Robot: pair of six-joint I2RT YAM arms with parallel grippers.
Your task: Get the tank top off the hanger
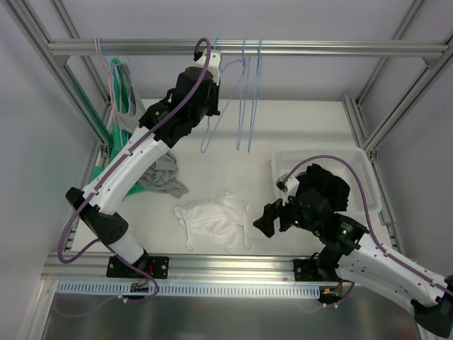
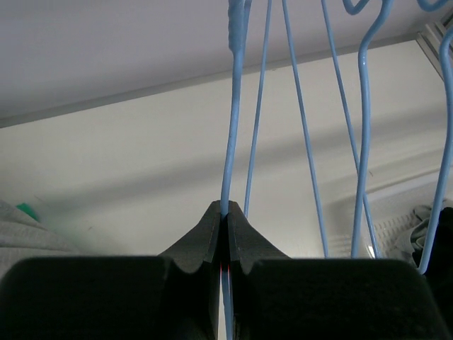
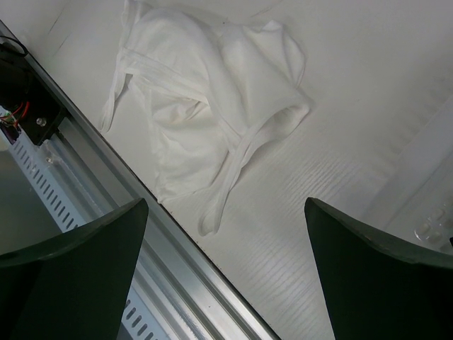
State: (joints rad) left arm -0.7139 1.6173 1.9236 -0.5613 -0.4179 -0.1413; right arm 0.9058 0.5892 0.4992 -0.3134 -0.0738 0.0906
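Note:
A white tank top [image 1: 214, 223] lies crumpled and flat on the table near the front edge, free of any hanger; it also shows in the right wrist view [image 3: 205, 99]. My left gripper [image 1: 212, 99] is raised by the top rail and shut on the wire of a bare blue hanger [image 1: 209, 136], whose wire runs between the closed pads in the left wrist view [image 2: 227, 212]. My right gripper [image 1: 267, 219] is open and empty, low over the table just right of the tank top, its fingers wide apart [image 3: 225, 205].
More bare blue hangers [image 1: 249, 99] hang from the metal rail [image 1: 318, 48]. A green garment [image 1: 122, 92] hangs at the far left. A grey garment [image 1: 164, 178] lies under the left arm. A white basket [image 1: 368, 177] with dark clothes stands at the right.

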